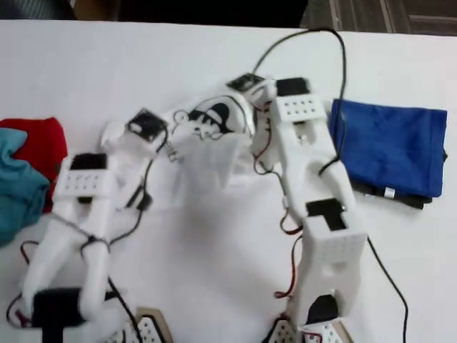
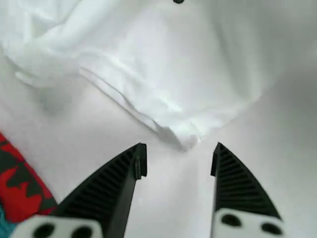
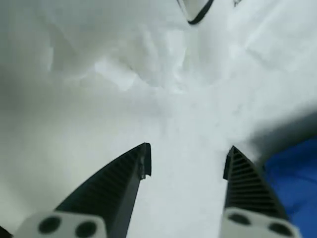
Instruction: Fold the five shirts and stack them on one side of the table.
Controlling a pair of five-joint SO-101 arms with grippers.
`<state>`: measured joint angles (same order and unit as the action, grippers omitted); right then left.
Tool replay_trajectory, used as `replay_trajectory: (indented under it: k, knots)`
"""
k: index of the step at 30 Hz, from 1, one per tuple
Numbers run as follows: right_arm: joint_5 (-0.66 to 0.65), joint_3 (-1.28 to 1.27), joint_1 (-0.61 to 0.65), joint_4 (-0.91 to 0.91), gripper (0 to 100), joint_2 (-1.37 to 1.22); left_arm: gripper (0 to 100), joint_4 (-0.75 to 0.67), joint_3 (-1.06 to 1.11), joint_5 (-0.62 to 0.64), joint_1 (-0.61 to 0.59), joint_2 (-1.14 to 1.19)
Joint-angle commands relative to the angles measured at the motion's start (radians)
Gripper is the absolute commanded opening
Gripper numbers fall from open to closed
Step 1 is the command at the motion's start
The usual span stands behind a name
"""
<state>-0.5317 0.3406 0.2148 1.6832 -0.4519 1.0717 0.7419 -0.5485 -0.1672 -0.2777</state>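
As the surface [image 1: 214,279] is read from left to right, a red shirt [image 1: 37,141] and a teal shirt [image 1: 18,189] are noted at its left edge, touching, and judged to be bunched rather than folded. The left end effector [image 2: 179,148] is held wide open just short of a hem corner of the white shirt [image 1: 211,136], and nothing is gripped. That printed shirt is spread loosely in the middle, between the two arms, rumpled and only partly gathered. The right end effector [image 3: 188,147] is held open low over the same white cloth, and nothing is clamped in it either. At the right, a blue shirt [image 1: 393,146] is laid folded on a dark shirt [image 1: 389,193], whose edge is seen beneath. Two of five are judged stacked; the white one is in hand, and red and teal are left to do.
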Motion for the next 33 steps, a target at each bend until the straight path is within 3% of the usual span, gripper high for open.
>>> replay_trajectory:
  k: [1,6,10,17,24,27,33]
  knots:
    - [-0.043,-0.086,-0.050,-0.042,22.9,0.156,23,-0.025,-0.048,0.000,0.018,0.110]
    - [-0.063,-0.341,-0.085,-0.136,23.1,0.318,19,-0.017,-0.142,0.000,0.023,0.229]
    - [-0.063,-0.601,-0.093,-0.306,23.2,0.435,2,0.008,-0.182,0.005,0.017,0.249]
    - [-0.055,-0.890,-0.010,-0.564,23.2,0.547,3,0.118,-0.194,0.000,-0.002,0.247]
    - [-0.054,-0.973,0.087,-0.679,23.1,0.590,3,0.120,-0.240,0.006,-0.084,0.249]
    - [0.009,-1.007,0.102,-0.743,23.1,0.575,3,0.144,-0.262,0.003,-0.068,0.249]
    - [0.068,-1.112,0.113,-0.928,23.1,0.539,3,0.371,-0.507,0.003,-0.037,0.249]
